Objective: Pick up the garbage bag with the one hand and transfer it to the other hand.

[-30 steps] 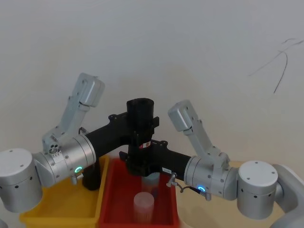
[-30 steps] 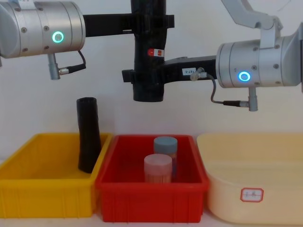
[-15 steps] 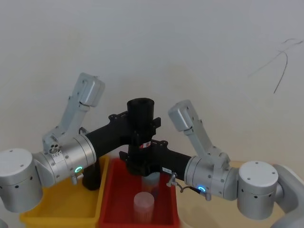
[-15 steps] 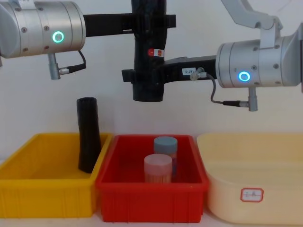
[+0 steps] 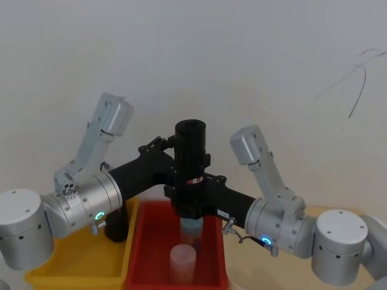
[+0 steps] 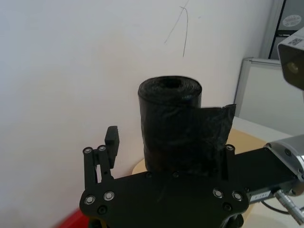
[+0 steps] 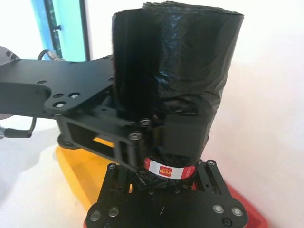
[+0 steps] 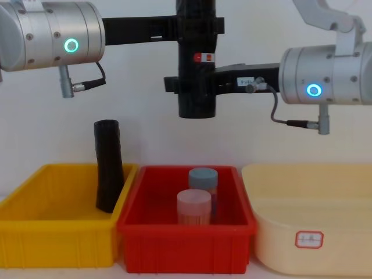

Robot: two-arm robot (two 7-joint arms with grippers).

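Head: garbage bag upright in the air, over the rear edge of the red bin.
Left wrist: left gripper fingers apart, one clear of the roll.
Right wrist: right gripper clamped on the roll's lower end, below the sticker.
Chest: slim black roll leaning in the right rear corner of the yellow bin.

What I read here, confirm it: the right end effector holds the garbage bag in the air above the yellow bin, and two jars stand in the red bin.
Wrong bin. The chest view shows the right end effector holding the garbage bag in the air above the red bin, not the yellow bin; the two jars stand in that red bin.
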